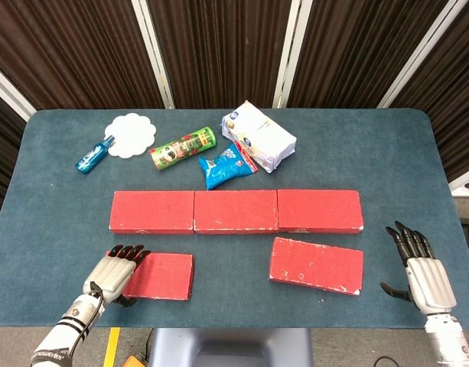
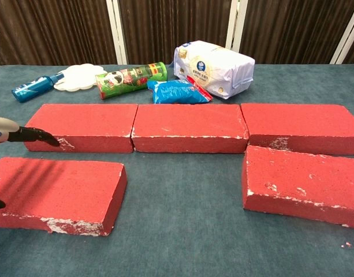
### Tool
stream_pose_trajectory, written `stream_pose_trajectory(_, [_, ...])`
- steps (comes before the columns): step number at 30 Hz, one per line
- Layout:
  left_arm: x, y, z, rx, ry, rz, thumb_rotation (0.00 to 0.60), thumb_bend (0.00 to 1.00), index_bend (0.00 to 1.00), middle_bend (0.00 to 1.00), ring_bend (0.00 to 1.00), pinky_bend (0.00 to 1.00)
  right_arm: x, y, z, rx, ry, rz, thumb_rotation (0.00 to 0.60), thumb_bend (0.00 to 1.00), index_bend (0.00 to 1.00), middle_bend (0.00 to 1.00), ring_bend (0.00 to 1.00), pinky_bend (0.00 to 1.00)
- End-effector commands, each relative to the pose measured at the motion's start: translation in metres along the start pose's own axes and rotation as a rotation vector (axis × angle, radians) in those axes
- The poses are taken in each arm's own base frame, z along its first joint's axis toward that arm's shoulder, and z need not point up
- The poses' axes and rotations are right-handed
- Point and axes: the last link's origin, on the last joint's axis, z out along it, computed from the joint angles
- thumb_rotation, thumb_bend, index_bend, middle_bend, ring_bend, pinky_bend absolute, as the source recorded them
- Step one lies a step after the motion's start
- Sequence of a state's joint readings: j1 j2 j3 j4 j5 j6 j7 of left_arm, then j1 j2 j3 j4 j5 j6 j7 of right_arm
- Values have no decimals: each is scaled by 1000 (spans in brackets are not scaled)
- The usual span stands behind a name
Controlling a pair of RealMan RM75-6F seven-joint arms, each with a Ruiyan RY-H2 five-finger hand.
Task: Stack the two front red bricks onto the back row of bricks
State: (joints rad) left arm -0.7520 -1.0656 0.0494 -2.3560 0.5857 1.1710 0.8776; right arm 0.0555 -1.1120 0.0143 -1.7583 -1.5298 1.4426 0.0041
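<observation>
Head view: a blue-green table [image 1: 58, 191] with three red bricks end to end as the back row [image 1: 236, 211], and two loose bricks nearer the robot.
Front left brick [image 1: 161, 275]: at about 7 o'clock on the table, flat, just short of the back row's left brick with a strip of cloth between them.
Front right brick [image 1: 316, 264]: at about 5 o'clock, flat and slightly skewed, its far edge near the back row's right brick; the chest view shows chipped, pale edges.
Left hand [image 1: 115, 274]: fingers held over the left end of the front left brick, thumb at the near side; it is hovering open above the brick, not closed on it.
Right hand [image 1: 421, 271]: at 4 o'clock, well apart from the front right brick, fingers spread, holding nothing.
Handling: the bricks look rigid, dense and rough, so probably heavy and not slippery, though crumbly at the corners. Judged best taken across the short width, thumb on one long side and fingers on the other, near the middle so it does not tip.
Beyond the row: Pringles can [image 1: 183, 148], blue snack packet [image 1: 226, 167], white tissue pack [image 1: 258, 136], blue spray bottle [image 1: 95, 154], white doily [image 1: 131, 134].
</observation>
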Motion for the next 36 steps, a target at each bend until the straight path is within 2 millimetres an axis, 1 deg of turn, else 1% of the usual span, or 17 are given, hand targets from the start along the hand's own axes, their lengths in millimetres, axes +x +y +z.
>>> stream_pose_trajectory(1, [-4, 1, 1, 12, -15, 0, 600, 89, 0, 0, 0, 41, 0, 0, 0, -1, -2, -1, 600, 0, 126, 73, 14, 0])
stream_pose_trajectory(2, [-5, 2, 2, 14, -19, 0, 600, 30, 0, 0, 0, 42, 0, 0, 0, -1, -3, -2, 600, 0, 126, 73, 13, 0])
stream_pose_trajectory(3, [-6, 4, 2, 14, -25, 3, 600, 0, 0, 0, 0, 43, -1, 0, 0, 0, -6, -4, 600, 0, 126, 73, 12, 0])
stream_pose_trajectory(8, [-11, 13, 10, 3, -31, 4, 600, 0, 0, 0, 0, 43, -2, -1, 1, 1, -12, -7, 600, 0, 126, 73, 10, 0])
stream_pose_trajectory(17, [-12, 22, 19, -7, -19, -5, 600, 0, 0, 0, 0, 44, -3, 0, 1, -6, -15, -7, 600, 0, 127, 73, 9, 0])
stream_pose_trajectory(36, [-20, 34, 39, -18, -18, 25, 600, 0, 0, 0, 0, 43, -3, 0, 2, -19, -16, -7, 600, 0, 127, 73, 9, 0])
